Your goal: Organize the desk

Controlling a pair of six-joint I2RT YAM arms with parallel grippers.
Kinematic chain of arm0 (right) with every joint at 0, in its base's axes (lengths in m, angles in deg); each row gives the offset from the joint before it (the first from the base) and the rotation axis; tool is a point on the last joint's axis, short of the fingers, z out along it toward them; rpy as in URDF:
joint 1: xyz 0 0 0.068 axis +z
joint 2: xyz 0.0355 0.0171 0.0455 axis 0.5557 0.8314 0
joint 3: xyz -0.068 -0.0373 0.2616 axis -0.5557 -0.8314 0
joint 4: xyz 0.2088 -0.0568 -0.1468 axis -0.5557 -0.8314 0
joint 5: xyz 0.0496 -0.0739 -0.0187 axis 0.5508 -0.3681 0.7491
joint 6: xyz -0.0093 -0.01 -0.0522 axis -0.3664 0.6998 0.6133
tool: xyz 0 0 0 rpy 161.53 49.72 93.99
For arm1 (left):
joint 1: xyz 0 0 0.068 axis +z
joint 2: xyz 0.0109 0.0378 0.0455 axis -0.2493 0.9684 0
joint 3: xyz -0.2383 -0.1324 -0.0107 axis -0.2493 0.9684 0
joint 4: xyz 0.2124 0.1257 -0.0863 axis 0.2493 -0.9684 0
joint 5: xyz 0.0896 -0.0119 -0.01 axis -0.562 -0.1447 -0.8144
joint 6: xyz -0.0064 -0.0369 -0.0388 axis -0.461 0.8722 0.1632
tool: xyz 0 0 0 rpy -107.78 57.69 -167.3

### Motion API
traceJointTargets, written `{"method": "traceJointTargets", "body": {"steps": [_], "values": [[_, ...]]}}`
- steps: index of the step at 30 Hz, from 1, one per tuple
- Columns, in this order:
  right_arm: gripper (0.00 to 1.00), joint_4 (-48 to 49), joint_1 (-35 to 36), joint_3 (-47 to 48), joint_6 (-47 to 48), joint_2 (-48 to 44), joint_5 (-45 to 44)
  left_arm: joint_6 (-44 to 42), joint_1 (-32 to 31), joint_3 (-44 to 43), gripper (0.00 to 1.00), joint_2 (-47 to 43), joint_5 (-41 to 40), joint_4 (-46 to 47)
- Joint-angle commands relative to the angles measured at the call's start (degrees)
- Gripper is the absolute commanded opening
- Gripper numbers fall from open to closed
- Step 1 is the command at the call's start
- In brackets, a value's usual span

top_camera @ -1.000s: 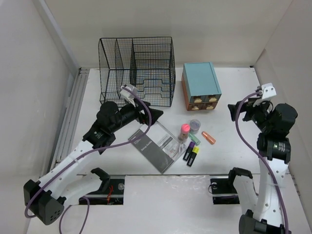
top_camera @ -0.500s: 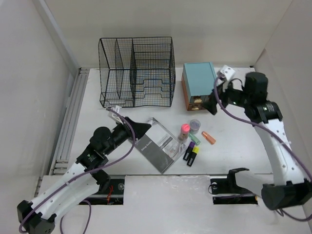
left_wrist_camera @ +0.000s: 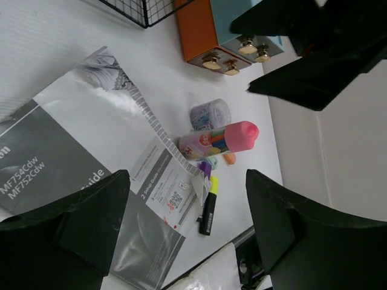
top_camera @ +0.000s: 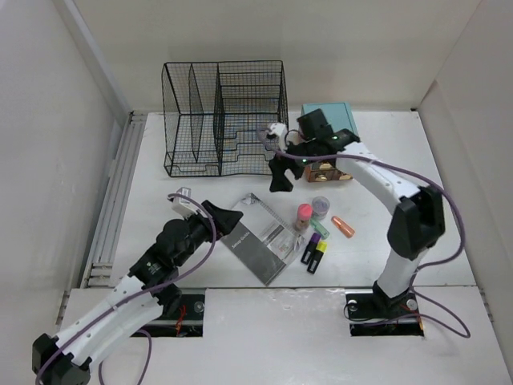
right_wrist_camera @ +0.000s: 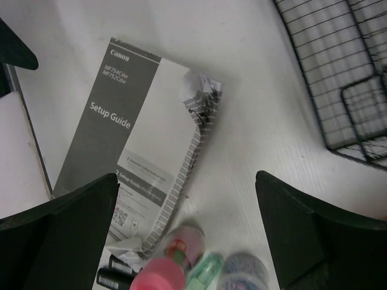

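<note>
White and matte, the desk [top_camera: 361, 265] fills the floor of the walled cell. Its grey ribbed rail [top_camera: 112, 204] runs along the left edge, and two rectangular cut-outs [top_camera: 180, 309] sit at the near edge by the arm bases. A black wire rack [top_camera: 224, 112] stands at the far edge, with a teal drawer box [top_camera: 343, 114] just beside it on the right.

Mid-desk, a Canon setup guide [top_camera: 260, 245] lies flat and askew. Close by its right edge cluster a pink-capped bottle [top_camera: 303, 215], a small round jar [top_camera: 321, 205], an orange tube [top_camera: 343, 227] and two highlighters [top_camera: 314, 255].

The left gripper [top_camera: 227, 215] hovers over the guide's left corner, jaws spread wide, holding nothing. The right gripper [top_camera: 280, 172], equally wide and empty, hangs between the rack's front and the guide's far corner.

Bare surface stretches from the tube to the right wall, and in a strip along the rail.
</note>
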State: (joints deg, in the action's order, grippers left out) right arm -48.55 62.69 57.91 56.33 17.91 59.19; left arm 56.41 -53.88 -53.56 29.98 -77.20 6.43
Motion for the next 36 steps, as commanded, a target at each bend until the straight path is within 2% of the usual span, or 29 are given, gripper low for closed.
{"method": "traceJointTargets", "body": {"steps": [1, 4, 8, 15, 22, 28, 36], "values": [[1.00, 0.3, 1.8, 3.8, 2.0, 2.9, -0.7, 2.9, -0.9, 3.0, 0.76, 0.1, -2.0, -0.1], [1.00, 1.8, 3.2, 3.3, 2.7, 6.3, -1.2, 6.3, -0.9, 7.8, 0.76, 2.0, 1.3, 3.7], [1.00, 5.2, 3.8, -0.4, 2.2, 7.7, -2.9, 8.5, -1.4, 11.2, 0.76, 6.3, 1.9, 9.9], [1.00, 9.4, 4.8, -5.1, -0.2, 10.2, -6.5, 9.2, -1.4, 11.8, 0.76, 8.0, -0.2, 10.6], [1.00, 11.3, 4.8, -8.1, -1.5, 14.0, -5.9, 9.2, -1.4, 12.4, 0.77, 9.8, 0.0, 10.6], [1.00, 11.2, 4.8, -8.7, -1.5, 16.5, -3.0, 8.2, -2.0, 10.5, 0.78, 9.8, 1.1, 5.8], [1.00, 10.2, 5.3, -8.7, -1.5, 17.7, 0.6, 8.2, -2.0, 5.9, 0.78, 8.0, 2.3, -6.3]]}}
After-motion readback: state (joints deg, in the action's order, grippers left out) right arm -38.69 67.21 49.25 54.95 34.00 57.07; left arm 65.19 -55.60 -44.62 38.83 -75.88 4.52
